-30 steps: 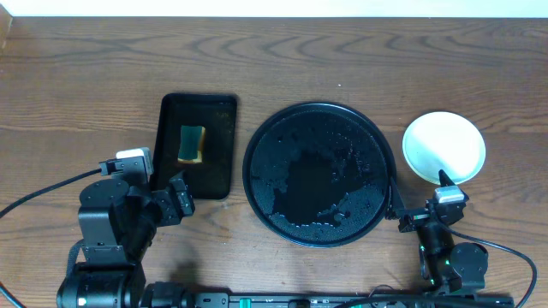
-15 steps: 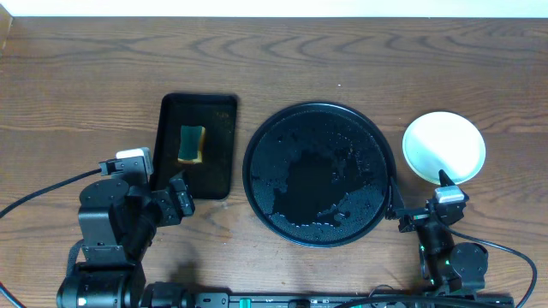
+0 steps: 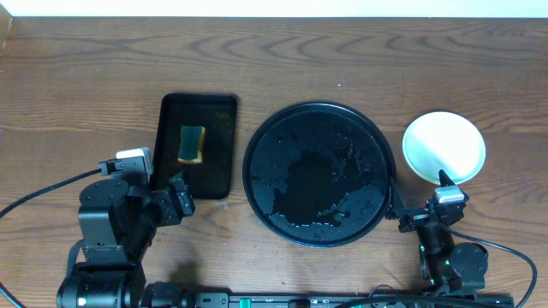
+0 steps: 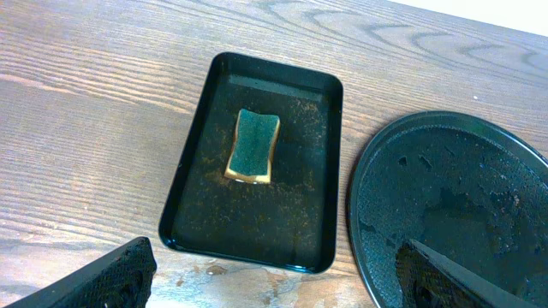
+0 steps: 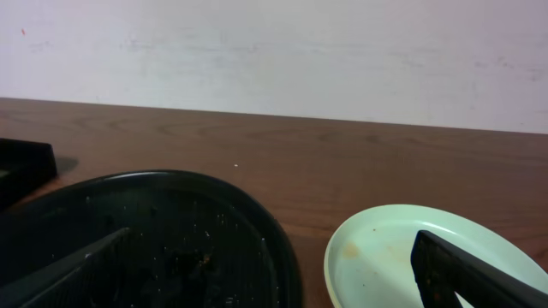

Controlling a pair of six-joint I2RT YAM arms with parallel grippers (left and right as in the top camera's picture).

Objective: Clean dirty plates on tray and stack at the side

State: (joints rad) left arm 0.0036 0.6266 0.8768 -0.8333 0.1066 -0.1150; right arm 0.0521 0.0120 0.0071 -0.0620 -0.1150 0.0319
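Soft even light, faint shadows, speckled glare on the tray [image 3: 318,175] (wet-looking), wrist views slightly soft.

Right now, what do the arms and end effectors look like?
Both black: left arm bulkier, white module on its wrist, black cable trailing left; right arm slimmer, green light, cable looping right. End effector fingers are black wedges.

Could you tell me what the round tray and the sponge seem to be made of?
Round tray: likely plastic, glossy black; wet specks glint on it. Sponge: soft foam, it seems, yellow with a matte green scouring top.
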